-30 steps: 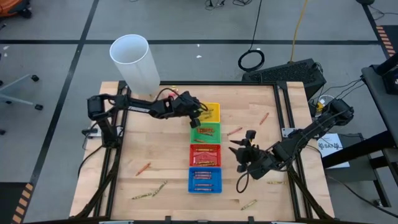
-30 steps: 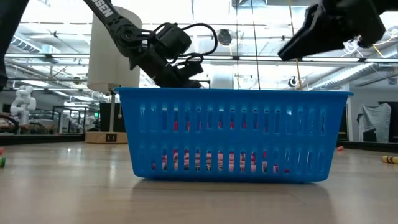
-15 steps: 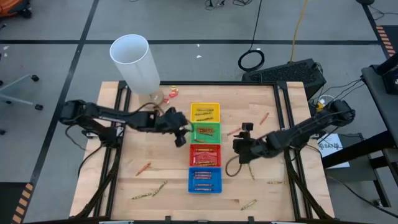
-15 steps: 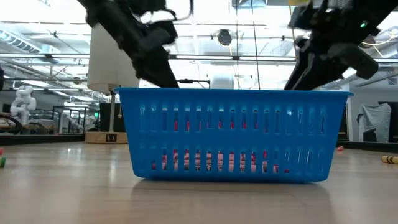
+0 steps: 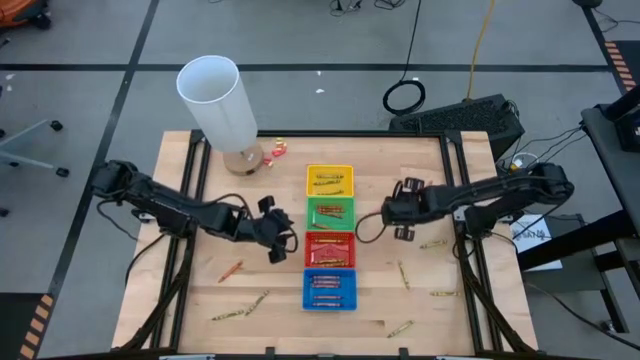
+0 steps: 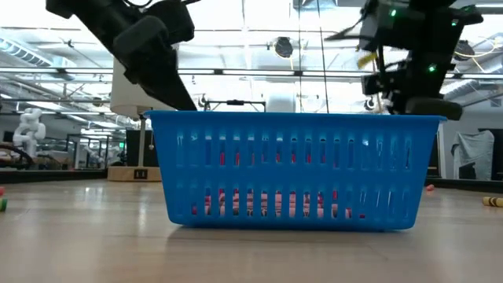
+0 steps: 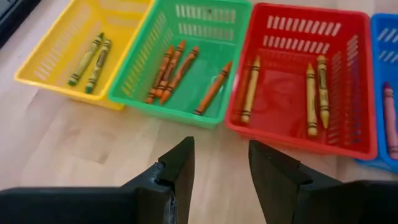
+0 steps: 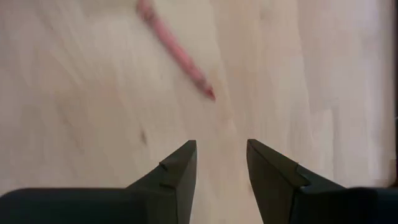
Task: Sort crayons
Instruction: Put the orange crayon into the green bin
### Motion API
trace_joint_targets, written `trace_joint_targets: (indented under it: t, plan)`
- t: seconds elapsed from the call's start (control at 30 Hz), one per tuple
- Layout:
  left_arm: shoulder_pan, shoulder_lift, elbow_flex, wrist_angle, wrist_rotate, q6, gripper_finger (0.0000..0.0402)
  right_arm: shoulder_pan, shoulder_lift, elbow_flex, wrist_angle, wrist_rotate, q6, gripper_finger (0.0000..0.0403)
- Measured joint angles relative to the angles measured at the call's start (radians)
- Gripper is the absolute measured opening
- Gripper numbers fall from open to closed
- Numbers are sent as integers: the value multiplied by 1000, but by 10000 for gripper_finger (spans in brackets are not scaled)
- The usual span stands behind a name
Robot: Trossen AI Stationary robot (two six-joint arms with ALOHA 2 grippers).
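Down the middle of the table (image 5: 200, 300) sit four trays in a row: yellow (image 5: 329, 181), green (image 5: 330, 213), red (image 5: 330, 248), blue (image 5: 329, 288). No readable brand anywhere; the crayon wrappers have dark print, too small to make out.

Crayons (image 7: 178, 73) are thin paper-wrapped sticks. From the left wrist, two olive ones lie in yellow, four orange ones in green, three yellowish ones in red. More lie loose on the wood: an orange one (image 5: 231, 270) near the left side, olive ones along the near edge (image 5: 240, 306), a red one (image 8: 175, 49) just ahead of the right gripper.

Left gripper (image 5: 277, 238) hangs just left of the red tray, fingers apart, nothing between them. Right gripper (image 5: 393, 211) is right of the green tray, also spread and empty.

Versus a second back, the left arm has pulled away from the yellow tray toward the near side, and the right one has swung away from near the blue tray.
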Motion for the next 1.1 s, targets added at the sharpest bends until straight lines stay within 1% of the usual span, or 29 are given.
trace_joint_targets:
  t: [0.1, 0.3, 0.47, 0.57, 0.63, 0.77, 0.93, 1.1]
  plan:
    - [-25, -1, 0, 3, -19, 7, 150, -63, 0, 0, -23, -42, -130, 125]
    - [-58, 0, 0, 13, -27, 3, 150, -222, 4, 0, -111, -13, -377, 125]
    - [-84, 0, 0, 20, -26, 2, 150, -280, 4, -15, -138, -16, -665, 125]
    - [-102, 0, 0, 20, -26, 1, 150, -306, 5, -39, -131, -71, -812, 125]
    - [-113, 0, 0, 20, -26, 1, 150, -323, 5, -56, -122, -90, -855, 125]
    - [-129, 0, 0, 20, -27, 1, 150, -359, 5, -104, -106, -90, -902, 125]
    - [-137, 0, 0, 20, -38, 1, 150, -405, 5, -184, 6, -61, -960, 125]
    - [-137, 0, 0, 20, -40, 1, 150, -445, 5, -227, 107, -64, -1016, 125]
